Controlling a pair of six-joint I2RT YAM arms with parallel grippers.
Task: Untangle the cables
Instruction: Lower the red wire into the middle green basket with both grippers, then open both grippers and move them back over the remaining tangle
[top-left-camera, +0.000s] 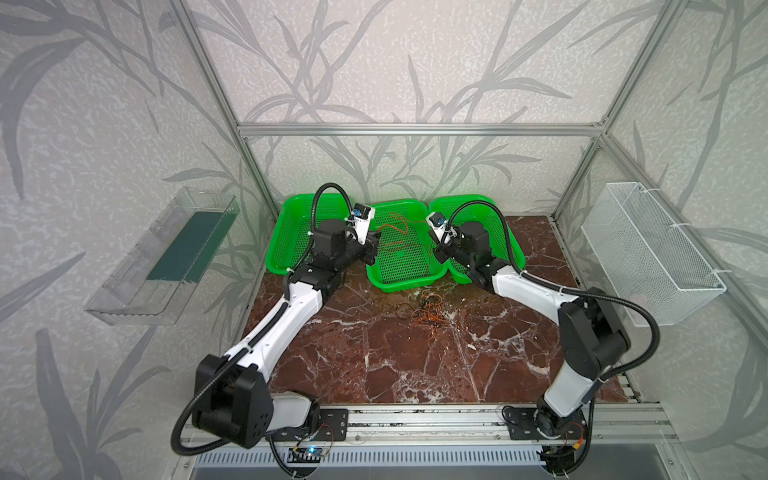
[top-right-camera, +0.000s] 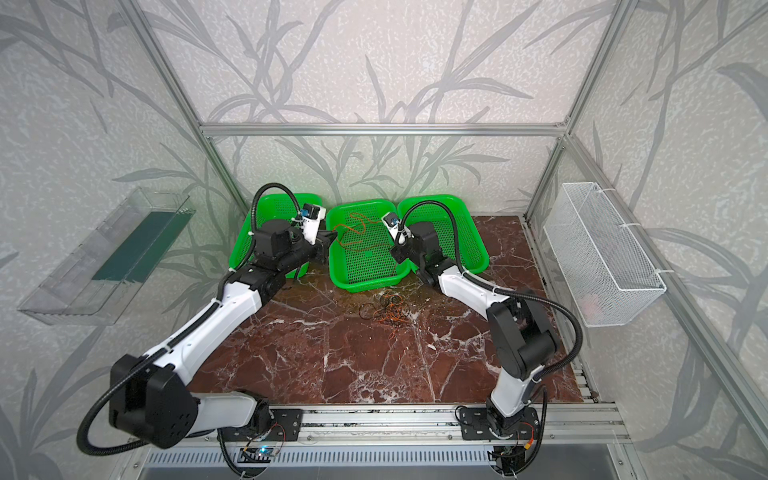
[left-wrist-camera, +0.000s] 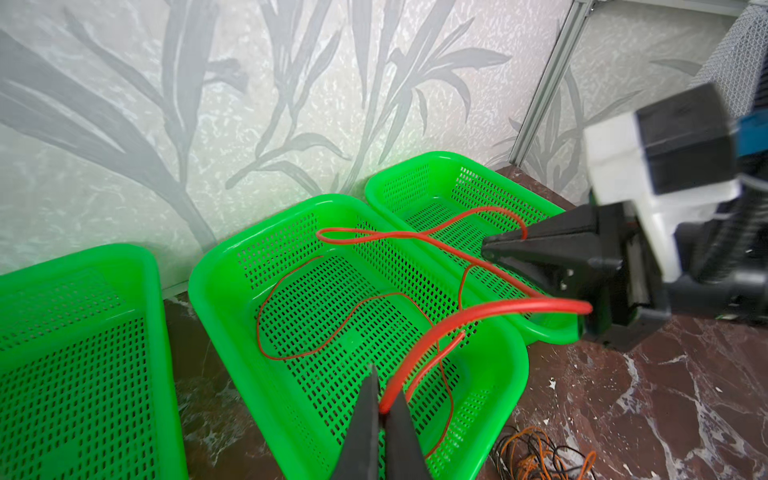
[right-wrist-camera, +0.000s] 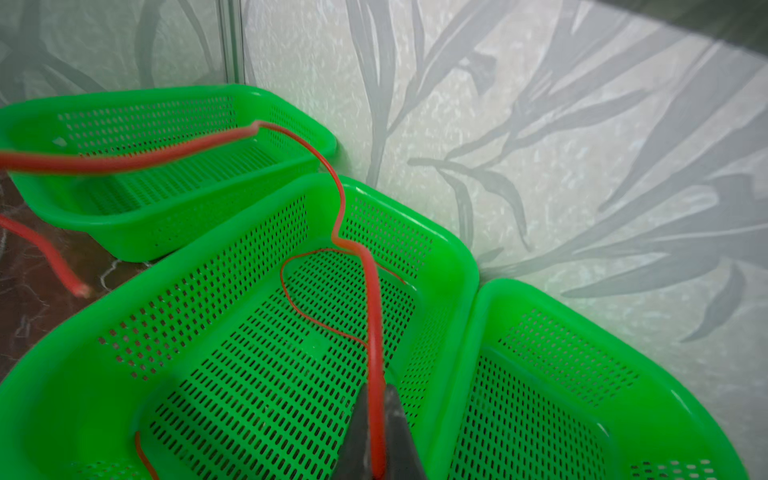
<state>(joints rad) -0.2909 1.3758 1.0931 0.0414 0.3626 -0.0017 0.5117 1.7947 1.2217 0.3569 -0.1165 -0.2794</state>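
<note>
Both grippers hang over the middle green basket (top-left-camera: 405, 283) (left-wrist-camera: 199, 282) (right-wrist-camera: 457, 249), facing each other. My left gripper (top-left-camera: 375, 248) (top-right-camera: 332, 237) (left-wrist-camera: 382, 388) is shut on a thick red cable (left-wrist-camera: 415, 237) that arcs up and away. My right gripper (top-left-camera: 436, 251) (top-right-camera: 395, 251) (left-wrist-camera: 488, 248) (right-wrist-camera: 376, 395) is shut on red cable (right-wrist-camera: 374, 311) too, which loops above the basket. A thinner red wire (left-wrist-camera: 258, 332) (right-wrist-camera: 291, 300) lies curled on the basket floor. A tangle of orange and black cables (top-left-camera: 424, 309) (top-right-camera: 388, 309) (left-wrist-camera: 536, 453) sits on the marble in front of that basket.
Green baskets stand to the left (top-left-camera: 286, 232) and right (top-left-camera: 511, 237) of the middle one, against the back wall. A clear plastic bin (top-left-camera: 166, 257) hangs on the left wall. A white wire basket (top-left-camera: 652, 253) hangs on the right wall.
</note>
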